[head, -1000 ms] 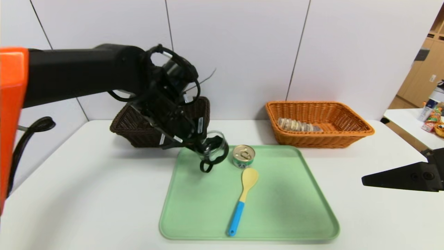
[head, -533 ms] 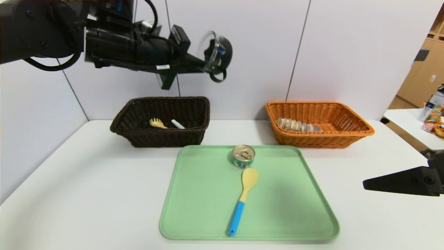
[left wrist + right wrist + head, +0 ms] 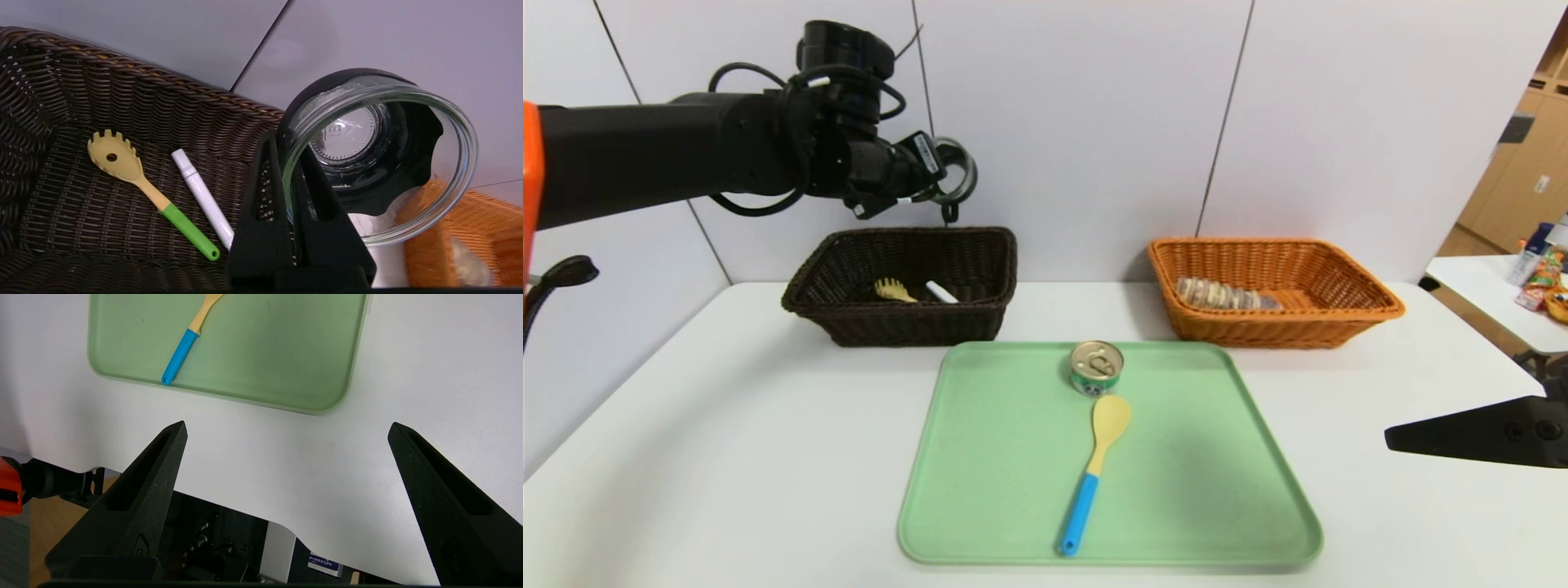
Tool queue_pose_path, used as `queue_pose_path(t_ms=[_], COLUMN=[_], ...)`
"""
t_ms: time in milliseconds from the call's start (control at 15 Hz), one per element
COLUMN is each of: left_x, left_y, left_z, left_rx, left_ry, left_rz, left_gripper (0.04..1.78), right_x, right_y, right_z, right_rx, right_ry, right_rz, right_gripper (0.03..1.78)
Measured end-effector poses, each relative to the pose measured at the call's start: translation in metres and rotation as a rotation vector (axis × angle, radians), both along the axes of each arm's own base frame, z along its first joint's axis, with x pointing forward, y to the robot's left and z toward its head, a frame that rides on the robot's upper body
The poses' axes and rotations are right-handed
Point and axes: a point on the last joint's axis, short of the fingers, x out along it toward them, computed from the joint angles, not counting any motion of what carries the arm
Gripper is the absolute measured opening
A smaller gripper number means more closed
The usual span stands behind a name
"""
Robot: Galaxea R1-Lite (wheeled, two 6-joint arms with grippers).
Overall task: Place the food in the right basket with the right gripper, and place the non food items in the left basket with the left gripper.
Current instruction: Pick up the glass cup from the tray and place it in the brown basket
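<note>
My left gripper (image 3: 935, 175) is shut on the rim of the glass cup (image 3: 954, 170) with black handle and holds it in the air above the dark brown basket (image 3: 849, 322). In the left wrist view the cup (image 3: 402, 134) is pinched between the jaws of the left gripper (image 3: 286, 141). The yellow pasta fork (image 3: 135, 175) and white marker (image 3: 200, 196) lie in that basket. The tin (image 3: 1096, 367) and the yellow spoon with blue handle (image 3: 1094, 465) lie on the green tray (image 3: 1225, 506). The bread loaf (image 3: 1225, 295) lies in the orange basket (image 3: 1339, 327). My right gripper (image 3: 286, 428) is open and empty, over the table's front right edge.
The white table (image 3: 727, 457) carries the tray in the middle and both baskets at the back against the wall. A second table with packets (image 3: 1539, 273) stands at the far right.
My left gripper has lifted the glass cup off the tray, swung it up high, then back to the left and down to just above the dark basket. The right arm barely moved.
</note>
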Motion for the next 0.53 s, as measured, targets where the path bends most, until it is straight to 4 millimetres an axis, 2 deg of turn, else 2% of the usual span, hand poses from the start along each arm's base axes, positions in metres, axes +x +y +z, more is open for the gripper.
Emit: queue_pose_path(t_ms=[267,533], left_x=[0.018,0.021], left_y=[0.001,0.006], left_z=[-0.027,-0.047], left_rx=[0.070,0.127], left_ry=[0.057,0.183], left_rz=[0.032,0.026], left_gripper=[0.10,0.10], right_x=[-0.001,-0.001], right_y=[-0.001,-0.001], right_z=[0.001,0.001], right_rx=[0.003,0.003], right_ry=[-0.003,-0.003], right_rz=[0.001,0.001], right_gripper=[1.70,1.70])
